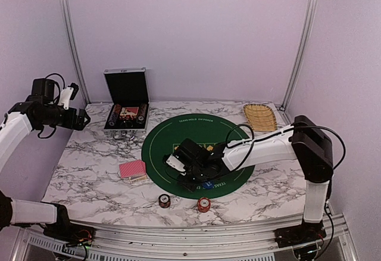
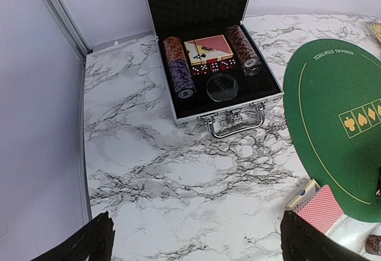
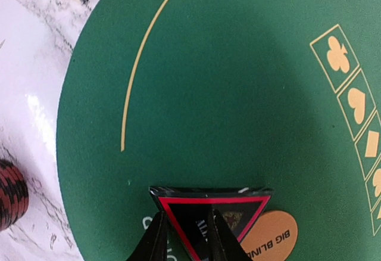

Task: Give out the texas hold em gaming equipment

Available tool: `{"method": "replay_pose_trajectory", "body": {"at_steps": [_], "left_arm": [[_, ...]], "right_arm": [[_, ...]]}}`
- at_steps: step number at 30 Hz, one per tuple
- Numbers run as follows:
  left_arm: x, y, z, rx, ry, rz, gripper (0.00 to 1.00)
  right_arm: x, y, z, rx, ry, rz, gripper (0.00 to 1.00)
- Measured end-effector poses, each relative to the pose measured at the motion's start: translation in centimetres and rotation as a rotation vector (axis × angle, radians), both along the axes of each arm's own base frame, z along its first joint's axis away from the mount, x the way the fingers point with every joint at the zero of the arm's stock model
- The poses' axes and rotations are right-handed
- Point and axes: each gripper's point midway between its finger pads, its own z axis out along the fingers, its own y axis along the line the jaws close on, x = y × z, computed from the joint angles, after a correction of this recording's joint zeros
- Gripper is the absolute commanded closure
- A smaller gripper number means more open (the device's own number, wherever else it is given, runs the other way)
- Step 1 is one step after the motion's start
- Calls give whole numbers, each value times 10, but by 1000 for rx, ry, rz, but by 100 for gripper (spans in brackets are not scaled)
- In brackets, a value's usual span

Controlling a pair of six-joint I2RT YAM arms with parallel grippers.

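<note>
Marble worktop (image 1: 89, 171) bearing a round green mat (image 1: 172, 136). We see the left fingers (image 2: 89, 243) spread wide, holding nothing. The right fingers (image 3: 153, 243) are part open over the dark triangular marker (image 3: 208, 207) at the mat's near edge, beside an orange button (image 3: 271, 234). A red chip stack (image 1: 203, 204) stands just off the mat.

You are seeing the case (image 1: 125, 103) sitting upper left, the mat (image 1: 166, 136) lying mid-frame, the basket (image 1: 260, 117) resting at its upper right, cards (image 1: 132, 169) lying at its left, the left chip stack (image 1: 164, 200) and right chip stack (image 1: 203, 204) sitting below it.
</note>
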Motion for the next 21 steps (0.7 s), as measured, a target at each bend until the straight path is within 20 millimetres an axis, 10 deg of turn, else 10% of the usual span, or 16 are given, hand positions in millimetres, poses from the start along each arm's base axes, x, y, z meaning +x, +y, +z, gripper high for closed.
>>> {"method": "replay_pose_trajectory", "body": {"at_steps": [6,21], "left_arm": [[-1,0,4,-6,-11,2,1],[-3,-3,8,-13,-23,-7,1]], "right_arm": [[12,15,0,21,-12,-42,54],[0,-13,24,70,17,-144,39]]}}
